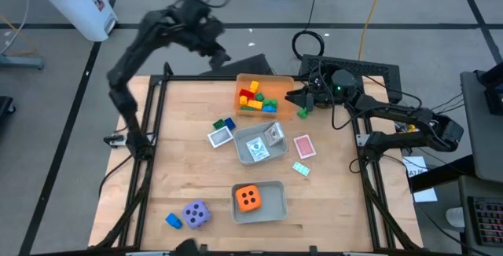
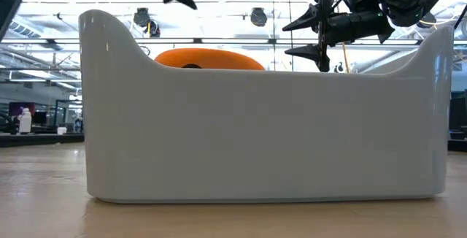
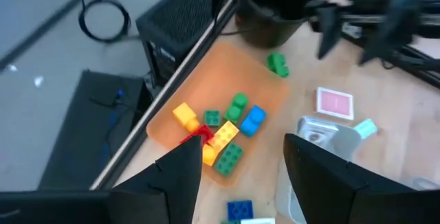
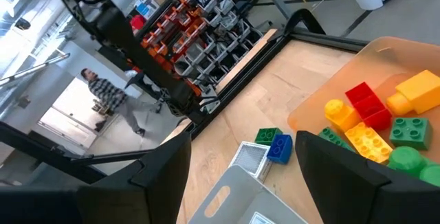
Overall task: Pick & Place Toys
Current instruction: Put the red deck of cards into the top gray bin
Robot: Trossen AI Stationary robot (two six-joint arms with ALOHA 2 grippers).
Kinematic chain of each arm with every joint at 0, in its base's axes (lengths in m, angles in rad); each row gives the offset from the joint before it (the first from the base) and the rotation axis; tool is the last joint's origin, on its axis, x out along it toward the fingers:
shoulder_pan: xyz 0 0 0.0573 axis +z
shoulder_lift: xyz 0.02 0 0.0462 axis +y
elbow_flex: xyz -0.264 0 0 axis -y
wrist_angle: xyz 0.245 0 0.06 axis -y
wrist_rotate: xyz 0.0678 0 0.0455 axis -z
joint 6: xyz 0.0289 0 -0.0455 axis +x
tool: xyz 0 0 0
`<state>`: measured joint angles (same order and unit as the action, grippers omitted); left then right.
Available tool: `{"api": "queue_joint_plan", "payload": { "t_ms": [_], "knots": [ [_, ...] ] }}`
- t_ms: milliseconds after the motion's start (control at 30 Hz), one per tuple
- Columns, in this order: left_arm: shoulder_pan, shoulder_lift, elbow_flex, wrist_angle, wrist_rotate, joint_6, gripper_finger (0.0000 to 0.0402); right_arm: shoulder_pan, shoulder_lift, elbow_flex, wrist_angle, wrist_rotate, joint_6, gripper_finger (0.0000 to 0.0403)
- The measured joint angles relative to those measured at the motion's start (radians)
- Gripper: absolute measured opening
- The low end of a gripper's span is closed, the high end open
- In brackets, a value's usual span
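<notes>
Red, yellow, green and blue bricks (image 1: 255,99) lie in the orange tray (image 1: 271,79) at the table's far edge. My left gripper (image 3: 237,183) hangs open high above the tray's far left corner, holding nothing. My right gripper (image 4: 240,183) stands open and level just right of the tray, above a loose green brick (image 1: 302,113). A blue and a green brick (image 1: 225,123) lie by a card (image 1: 219,137). The orange die (image 1: 249,199) sits in a near tray. The purple die (image 1: 196,213) and a blue brick (image 1: 173,221) rest on the table.
A clear grey tray (image 1: 250,155) with cards sits mid-table; a pink card (image 1: 304,146) and a teal card (image 1: 301,168) lie to its right. A black pot (image 3: 275,7) stands past the orange tray's right end. In the low view the near tray's wall (image 2: 263,132) blocks most of the table.
</notes>
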<state>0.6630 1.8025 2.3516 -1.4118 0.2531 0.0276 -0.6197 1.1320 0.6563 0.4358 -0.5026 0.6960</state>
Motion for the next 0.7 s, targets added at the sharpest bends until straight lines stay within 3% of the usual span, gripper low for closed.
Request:
{"api": "queue_joint_plan", "payload": {
  "t_ms": [267,533,700],
  "knots": [
    [-0.034,-0.237,-0.136,-0.056,-0.024,-0.05,0.0209,0.0,0.0,0.0,0.0,0.0,0.0,0.0254],
    [-0.183,-0.487,-0.484,-0.036,-0.18,-0.262,0.0209,0.0,0.0,0.0,0.0,0.0,0.0,0.0254],
    [-0.316,-0.615,-0.709,0.019,-0.221,-0.46,0.0209,0.0,0.0,0.0,0.0,0.0,0.0,0.0254]
  ]
}}
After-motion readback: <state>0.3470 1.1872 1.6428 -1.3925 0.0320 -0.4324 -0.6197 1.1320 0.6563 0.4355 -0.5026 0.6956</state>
